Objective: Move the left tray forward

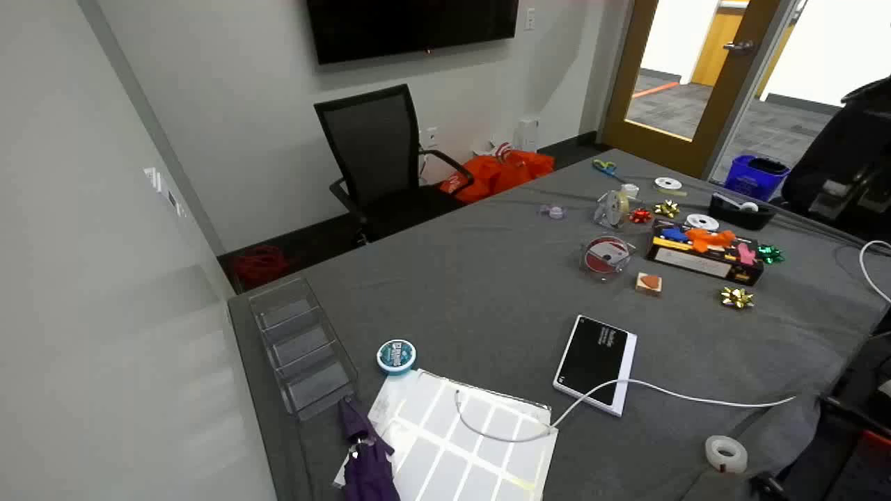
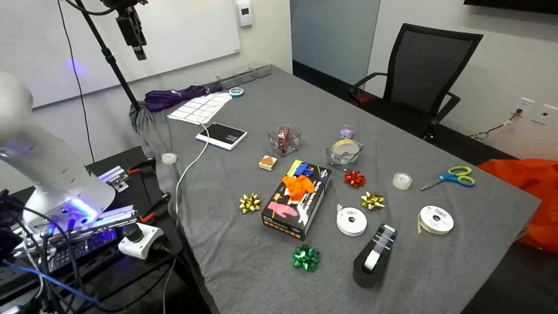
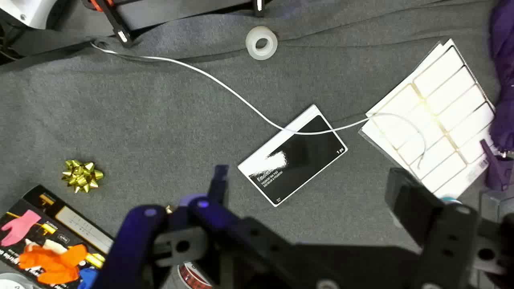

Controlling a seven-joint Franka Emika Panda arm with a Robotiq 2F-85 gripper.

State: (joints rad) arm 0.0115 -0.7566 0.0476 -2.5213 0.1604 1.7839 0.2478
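Clear plastic forms the left tray [image 2: 293, 143], which in an exterior view holds a red ribbon roll [image 2: 283, 138] and sits on the table [image 2: 462, 261], lower than the gripper [image 2: 139, 53] and well apart from it. In the wrist view, the gripper is released, its fingers [image 3: 219, 182] standing wide apart. Through the gap between them shows a white-edged pad [image 3: 305, 156]; the gripper partly hides the ribbon roll. In an exterior view, the left tray stands apart from this pad, near a wooden block [image 1: 649, 283].
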